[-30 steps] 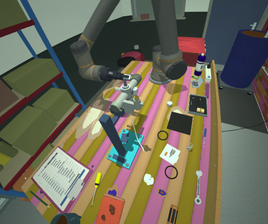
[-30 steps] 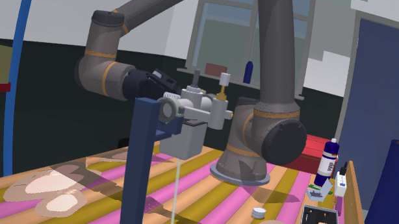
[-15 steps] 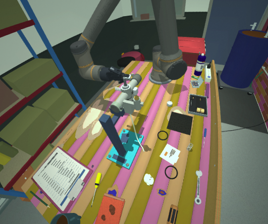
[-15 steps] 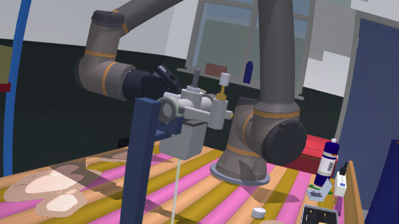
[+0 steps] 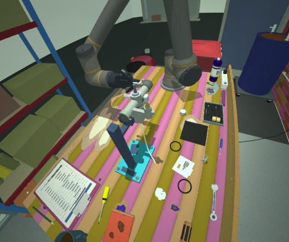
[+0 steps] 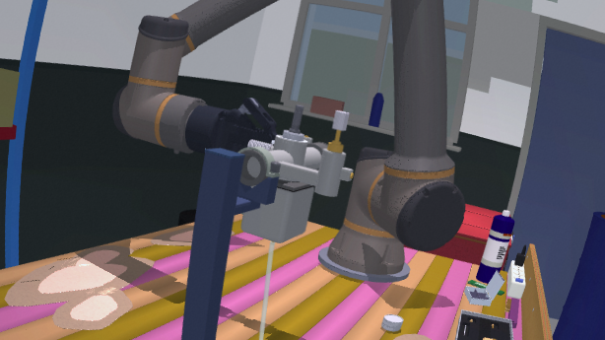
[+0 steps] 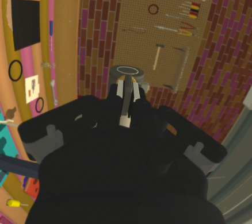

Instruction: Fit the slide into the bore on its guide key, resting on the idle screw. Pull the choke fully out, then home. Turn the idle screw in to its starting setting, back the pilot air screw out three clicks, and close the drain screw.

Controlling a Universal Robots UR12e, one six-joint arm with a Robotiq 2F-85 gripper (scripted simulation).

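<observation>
The grey carburettor (image 5: 135,105) is clamped on top of a dark blue post (image 5: 122,145) that rises from a teal base plate (image 5: 135,160) on the striped bench. My gripper (image 5: 132,81) reaches in level from the left, and I have it closed on a small screw head on the carburettor's side (image 7: 125,107). The slide's stem (image 6: 297,118) stands up out of the top of the body. The choke knob (image 6: 340,121), white on a brass shaft, stands raised above the far end. A pale hose (image 6: 266,287) hangs from the float bowl (image 6: 277,213).
The arm's base (image 5: 173,73) stands on the bench behind the carburettor. A clipboard (image 5: 66,190), a yellow screwdriver (image 5: 103,200), black O-rings (image 5: 175,146), a black mat (image 5: 194,132), a parts tray (image 5: 213,112) and a spanner (image 5: 214,201) lie around the stand.
</observation>
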